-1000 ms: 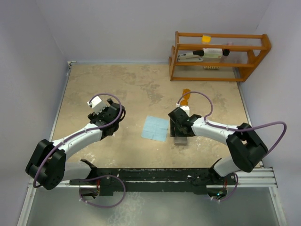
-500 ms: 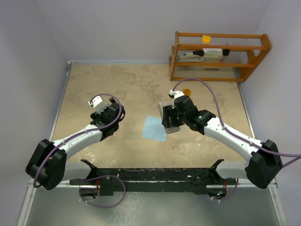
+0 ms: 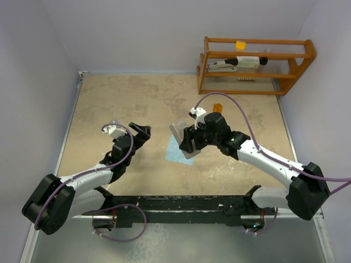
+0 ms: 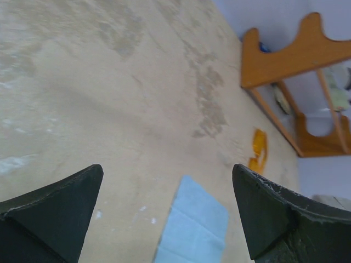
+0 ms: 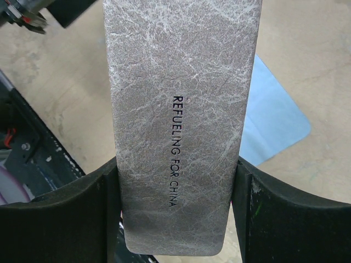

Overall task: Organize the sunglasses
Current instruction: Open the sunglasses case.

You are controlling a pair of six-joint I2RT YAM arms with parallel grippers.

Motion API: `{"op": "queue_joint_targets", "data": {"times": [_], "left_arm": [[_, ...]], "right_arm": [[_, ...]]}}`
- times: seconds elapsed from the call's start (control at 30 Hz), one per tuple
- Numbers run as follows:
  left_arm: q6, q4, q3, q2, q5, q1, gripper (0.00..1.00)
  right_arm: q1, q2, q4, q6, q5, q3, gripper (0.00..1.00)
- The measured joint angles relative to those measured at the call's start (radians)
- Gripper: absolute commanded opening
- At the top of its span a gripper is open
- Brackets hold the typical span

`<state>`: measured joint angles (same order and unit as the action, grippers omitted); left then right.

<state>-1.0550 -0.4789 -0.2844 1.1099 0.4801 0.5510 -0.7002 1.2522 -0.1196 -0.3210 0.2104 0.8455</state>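
Observation:
The orange sunglasses (image 3: 218, 106) lie on the table behind my right arm; they also show far off in the left wrist view (image 4: 258, 151). My right gripper (image 3: 188, 141) is shut on the grey case (image 3: 181, 138), holding it lifted above the light blue cloth (image 3: 176, 154). In the right wrist view the case (image 5: 181, 109) fills the gap between both fingers, with the cloth (image 5: 271, 118) below it. My left gripper (image 3: 141, 131) is open and empty, left of the cloth (image 4: 194, 222).
A wooden rack (image 3: 255, 66) holding small items stands at the back right and shows in the left wrist view (image 4: 296, 60). The black rail (image 3: 181, 208) runs along the near edge. Walls close in the left and back.
My right gripper lifted the grey case and carried it left, to over the blue cloth. My left gripper swung right toward the cloth.

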Motion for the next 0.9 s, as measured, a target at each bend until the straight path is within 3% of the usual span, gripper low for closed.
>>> {"op": "queue_joint_targets", "data": {"times": [0.23,0.6,0.9], "left_arm": [[0.003,-0.309,0.019,0.022,-0.222,-0.006,0.99],[0.124,-0.396,-0.054,0.027,-0.452,-0.031,0.98],[0.105,-0.621,-0.054,0.116,-0.636,-0.153,0.96]], "right_arm": [[0.000,0.000,0.091,-0.001,0.095,0.001,0.00],[0.001,0.093,0.134,-0.011,0.207,0.175,0.00],[0.026,0.132,0.134,-0.007,0.255,0.249,0.00]]}}
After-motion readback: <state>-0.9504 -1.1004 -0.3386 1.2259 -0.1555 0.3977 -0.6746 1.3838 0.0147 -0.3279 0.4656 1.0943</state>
